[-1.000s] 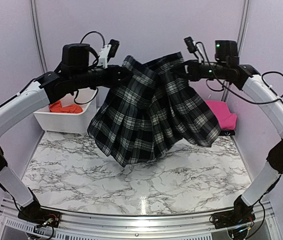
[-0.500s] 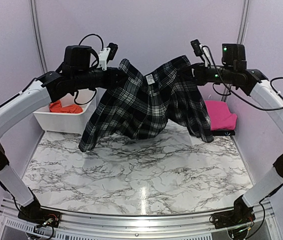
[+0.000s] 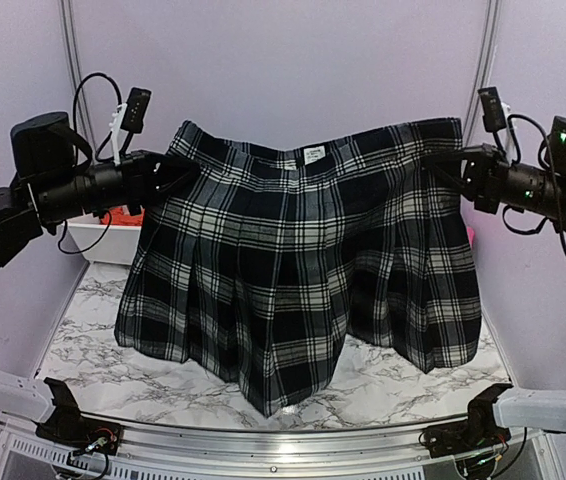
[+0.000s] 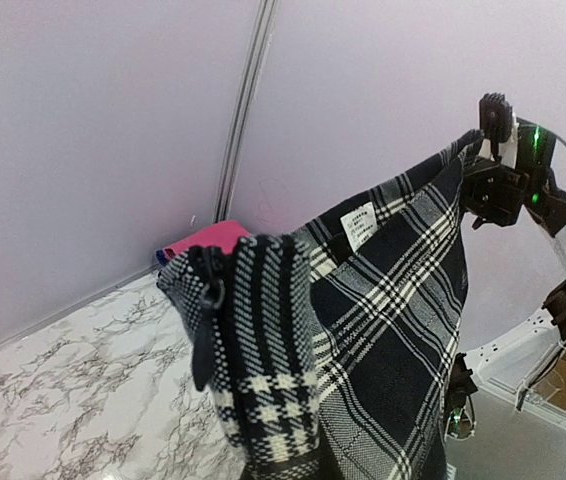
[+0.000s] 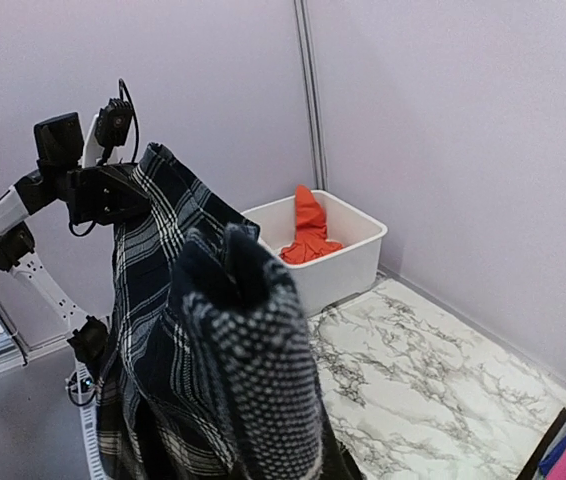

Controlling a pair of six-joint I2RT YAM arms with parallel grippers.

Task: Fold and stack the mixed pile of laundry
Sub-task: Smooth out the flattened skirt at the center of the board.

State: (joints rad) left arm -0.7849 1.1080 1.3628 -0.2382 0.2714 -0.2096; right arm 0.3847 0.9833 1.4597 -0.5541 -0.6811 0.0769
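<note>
The left fingers point(image 3: 171, 172) pinch one end of the waistband of the black-and-white plaid garment point(image 3: 303, 270). The cloth hangs spread in the air, its long top edge running level across to the right fingers point(image 3: 451, 162), pinched on the other end. The hem dangles low over the worktop point(image 3: 413, 385), and neither arm is nearer.
</note>
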